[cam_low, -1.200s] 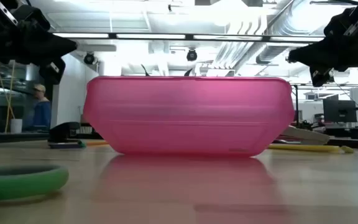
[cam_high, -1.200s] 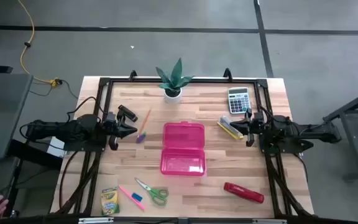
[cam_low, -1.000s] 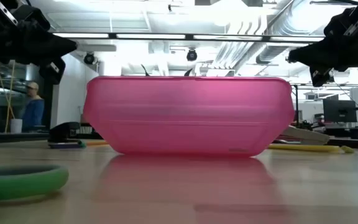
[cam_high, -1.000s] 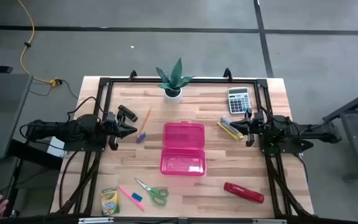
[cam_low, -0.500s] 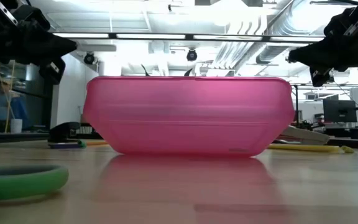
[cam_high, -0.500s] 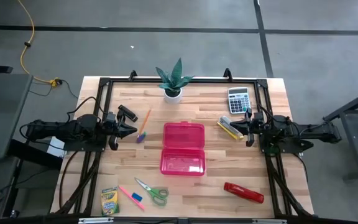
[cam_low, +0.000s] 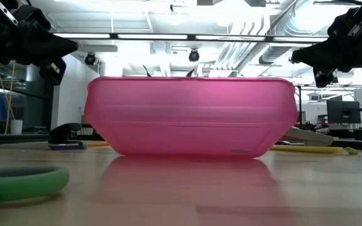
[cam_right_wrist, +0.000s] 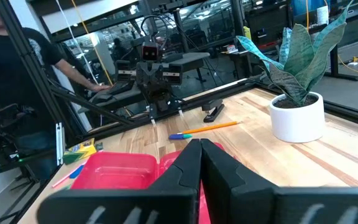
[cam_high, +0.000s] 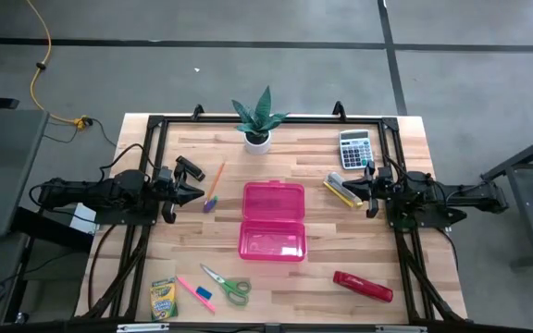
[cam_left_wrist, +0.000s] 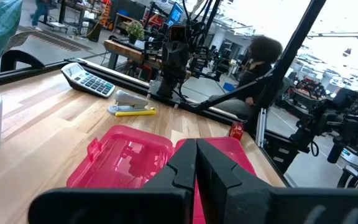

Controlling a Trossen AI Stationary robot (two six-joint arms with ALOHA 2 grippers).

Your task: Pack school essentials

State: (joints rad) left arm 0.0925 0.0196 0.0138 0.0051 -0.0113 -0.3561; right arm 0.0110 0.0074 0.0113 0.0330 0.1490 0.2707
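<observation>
Both arms lie low and horizontal over the tabletop [cam_high: 276, 282], reaching inward from opposite sides, facing each other. Left pincer [cam_high: 195, 192] hovers at the left side, fingers pressed together, tips meeting, nothing between them; it sits just beside the orange pencil [cam_high: 216, 178] and near a black item [cam_high: 189, 167], touching neither. Right pincer [cam_high: 349, 188] hovers at the right side, also clenched and empty, tips next to the yellow-white piece [cam_high: 340, 191], contact unclear. Each wrist view shows the closed fingers [cam_left_wrist: 194, 163] pointing across the pink case toward the other arm.

Pink case [cam_high: 272, 220] lies open and flat at tabletop centre, between the two pincers, apart from both; nothing visible inside it. In the low view it fills the middle of the frame.

Front-left cluster, well apart from the pincers: crayon box [cam_high: 163, 298] near the edge, pink marker [cam_high: 191, 289] beside it, blue eraser [cam_high: 204, 294] just beside the marker, green scissors [cam_high: 229, 286] to their right, closed or open blades unclear.

Calculator [cam_high: 354, 148] sits at the back right corner. Red stapler [cam_high: 363, 286] lies front right. Potted plant [cam_high: 258, 118] stands at the back middle.

A person [cam_right_wrist: 14, 68] in a dark shirt stands beyond the tabletop in the right wrist view.
</observation>
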